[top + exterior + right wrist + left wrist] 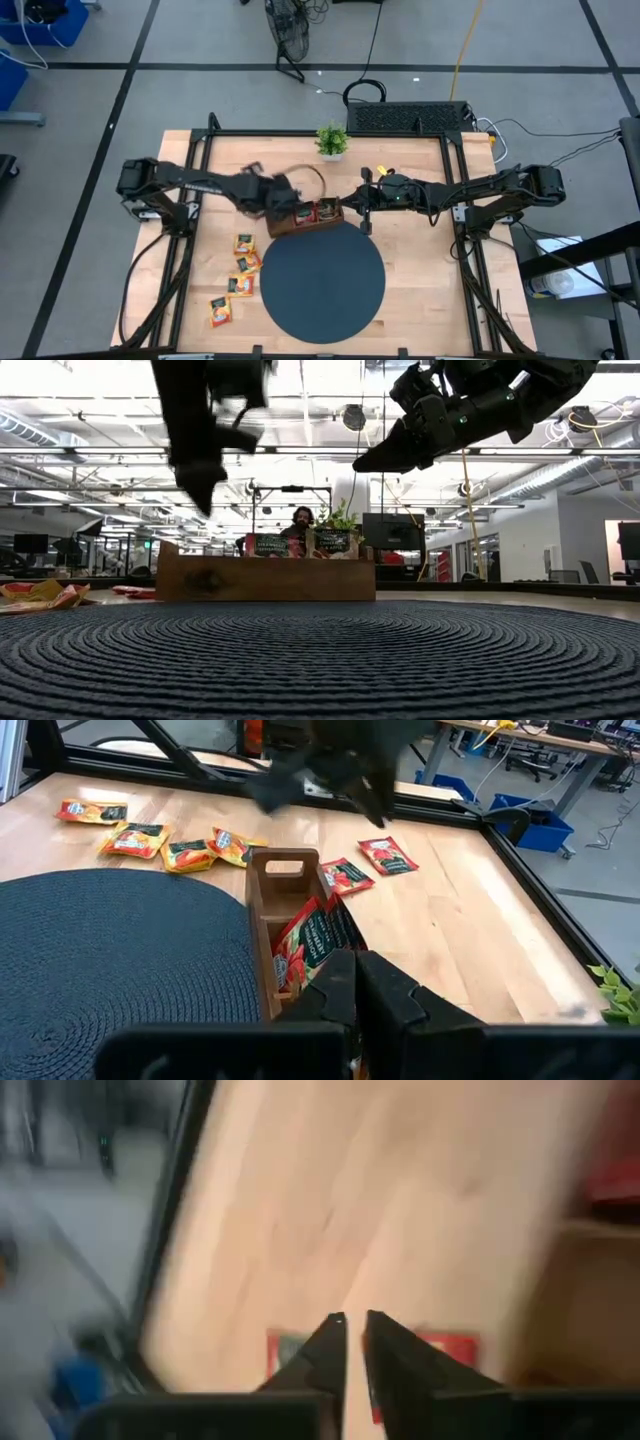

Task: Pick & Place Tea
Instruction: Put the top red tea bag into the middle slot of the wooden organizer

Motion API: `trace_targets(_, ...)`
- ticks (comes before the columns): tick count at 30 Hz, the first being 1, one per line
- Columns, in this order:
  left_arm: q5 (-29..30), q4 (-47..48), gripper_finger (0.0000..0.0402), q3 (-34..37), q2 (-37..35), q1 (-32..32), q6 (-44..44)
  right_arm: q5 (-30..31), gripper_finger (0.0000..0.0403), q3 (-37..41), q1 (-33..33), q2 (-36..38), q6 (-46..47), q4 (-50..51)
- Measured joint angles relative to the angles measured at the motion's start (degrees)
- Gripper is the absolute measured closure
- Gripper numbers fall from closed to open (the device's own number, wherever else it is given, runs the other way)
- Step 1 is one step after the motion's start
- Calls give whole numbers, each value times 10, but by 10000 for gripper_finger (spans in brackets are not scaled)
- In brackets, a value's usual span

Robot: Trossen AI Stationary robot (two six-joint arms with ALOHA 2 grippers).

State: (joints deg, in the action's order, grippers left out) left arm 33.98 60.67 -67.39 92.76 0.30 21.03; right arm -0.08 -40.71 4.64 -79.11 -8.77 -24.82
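Above tray (303,217), blurred left end effector (354,1342) slightly parted, empty; right end effector (356,982) clenched, empty.

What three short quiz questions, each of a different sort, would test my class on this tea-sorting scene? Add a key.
1. True or false: the right gripper is shut.
2. The tray stands: A) at the mat's edge B) beside the plant C) off the table
3. Fill in: in the high view, four yellow-orange sachets lie to the ____ of the mat.

Key: 1 true; 2 A; 3 left.
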Motion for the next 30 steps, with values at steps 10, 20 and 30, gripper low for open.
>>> trace_targets(10,-176,-37,189,182,-65,216,108,-1,403,0,0,0,-13,6)
trace_targets(20,-280,-96,110,206,-66,326,-20,-2,403,45,0,0,-25,-53)
trace_targets(30,-280,-76,108,207,-66,361,-63,-1,403,54,2,0,-29,-65)
